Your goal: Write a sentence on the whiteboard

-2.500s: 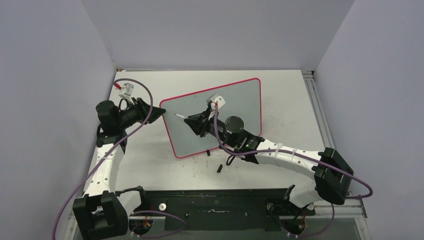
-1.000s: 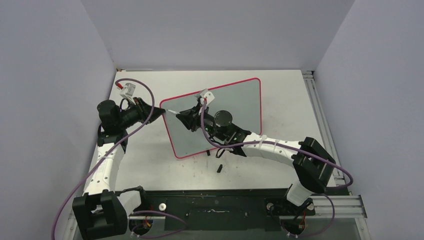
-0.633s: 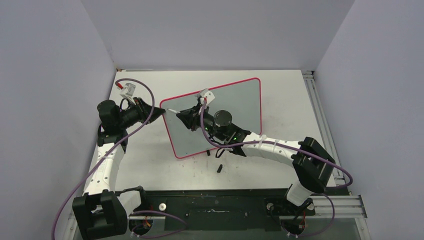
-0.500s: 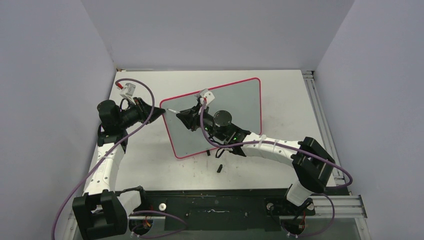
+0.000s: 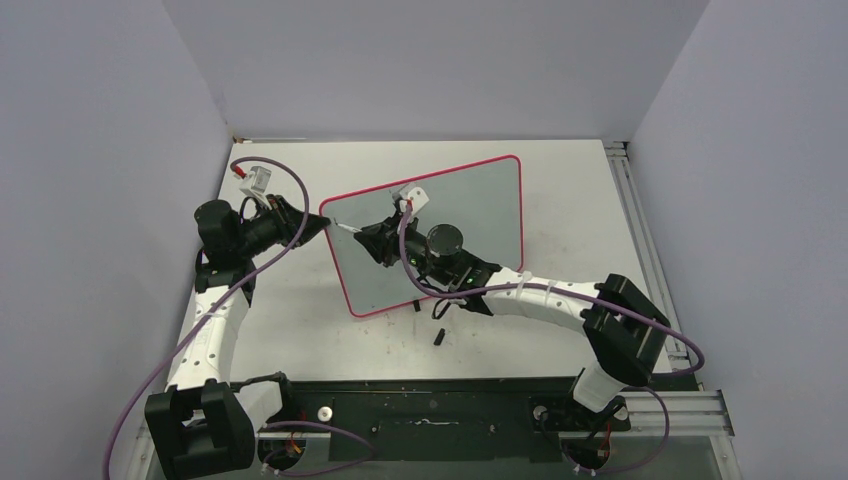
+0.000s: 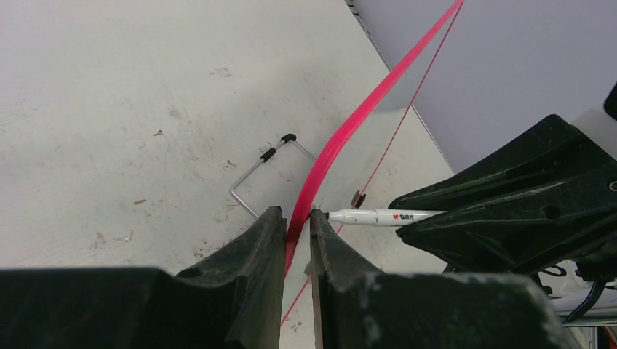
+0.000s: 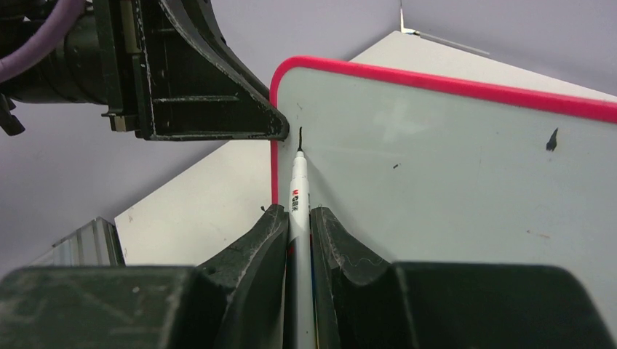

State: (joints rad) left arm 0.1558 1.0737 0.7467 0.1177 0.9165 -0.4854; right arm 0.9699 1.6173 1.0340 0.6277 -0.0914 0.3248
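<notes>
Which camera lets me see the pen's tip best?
The right wrist view: the pen runs straight up from the right pincer, its tip at a short black mark on the whiteboard. The left wrist view shows it sideways; the top view shows only a tiny white sliver.

Qty: 1 whiteboard (image 5: 490, 200), 1 pen (image 7: 297, 185)

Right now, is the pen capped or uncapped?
Uncapped. In the right wrist view the pen has its bare tip against the whiteboard, at the foot of a short black stroke.
</notes>
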